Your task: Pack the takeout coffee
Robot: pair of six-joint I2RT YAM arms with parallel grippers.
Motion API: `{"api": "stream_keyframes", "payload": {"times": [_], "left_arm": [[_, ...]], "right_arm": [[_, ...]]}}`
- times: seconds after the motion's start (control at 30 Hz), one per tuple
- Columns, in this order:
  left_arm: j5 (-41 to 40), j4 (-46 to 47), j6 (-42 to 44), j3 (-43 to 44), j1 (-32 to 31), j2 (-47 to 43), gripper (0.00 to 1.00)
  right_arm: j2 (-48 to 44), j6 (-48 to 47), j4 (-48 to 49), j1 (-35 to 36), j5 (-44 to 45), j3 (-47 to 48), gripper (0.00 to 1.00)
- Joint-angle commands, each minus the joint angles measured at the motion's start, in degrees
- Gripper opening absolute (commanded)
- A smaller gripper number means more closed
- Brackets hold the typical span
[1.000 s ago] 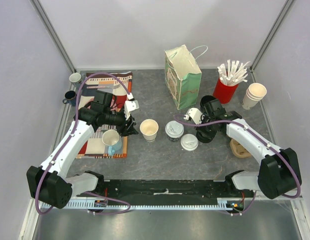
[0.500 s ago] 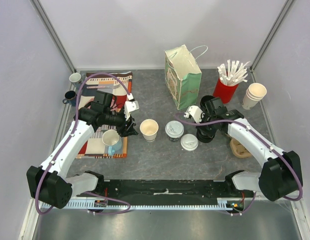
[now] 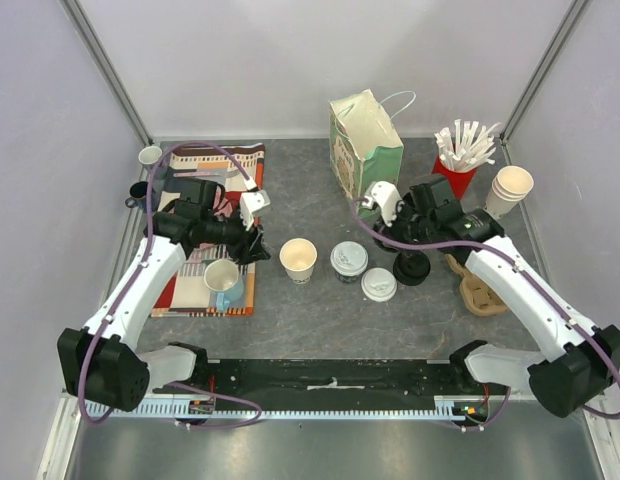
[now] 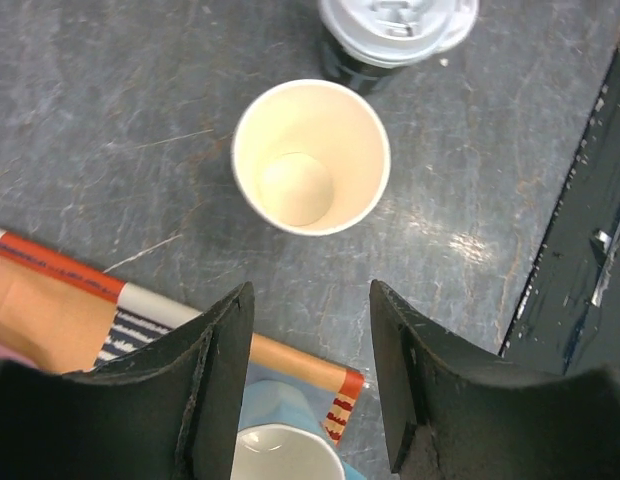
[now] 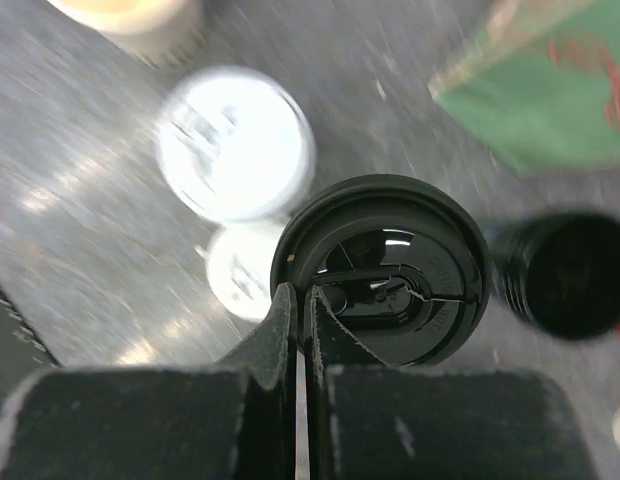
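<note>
1. A grey table (image 3: pixel 290 320) stands inside pale walls.
2. Mid-table stands a lidded takeout coffee cup (image 3: pixel 348 259), with a loose white lid (image 3: pixel 379 284) just beside it, nearer the arms.
3. Close by, the right gripper (image 5: pixel 300 300), its fingers pressed together, pinches a black lid (image 5: pixel 390 260) by its rim.
4. The left gripper (image 4: pixel 310 300) hangs with its fingers spread near an open paper cup (image 4: pixel 310 155).

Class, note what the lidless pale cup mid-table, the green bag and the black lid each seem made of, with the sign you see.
The lidless pale cup: probably paper, matte cream, thin rolled rim. The green bag: paper, matte, creased with sharp folds. The black lid: likely plastic, glossy, with moulded ridges catching a highlight.
</note>
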Motion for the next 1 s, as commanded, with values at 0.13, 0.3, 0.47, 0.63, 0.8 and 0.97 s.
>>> {"api": "stream_keyframes", "payload": {"times": [0.13, 0.3, 0.47, 0.63, 0.8, 0.97], "left_arm": [[-2.8, 8.4, -10.3, 2.9, 6.4, 1.1, 0.56], [-5.5, 10.5, -14.3, 3.8, 9.6, 1.8, 0.56], [-6.2, 10.6, -14.5, 3.9, 12.0, 2.0, 0.56], [-6.2, 10.7, -14.2, 3.4, 12.6, 2.3, 0.56], [-5.2, 10.7, -14.0, 3.4, 12.8, 2.4, 0.56], [-4.7, 10.7, -13.8, 3.4, 12.9, 2.1, 0.56]], "right_arm": [[12.1, 13.6, 11.2, 16.3, -3.9, 13.2, 0.00], [27.4, 17.1, 8.8, 22.7, -1.5, 26.4, 0.00], [33.9, 17.8, 3.7, 25.5, 2.7, 34.1, 0.00], [35.5, 18.7, 1.4, 26.6, 2.8, 34.9, 0.00], [35.8, 19.0, -0.4, 28.3, 4.4, 34.9, 0.00], [37.5, 18.5, -0.7, 28.3, 1.9, 34.7, 0.00]]}}
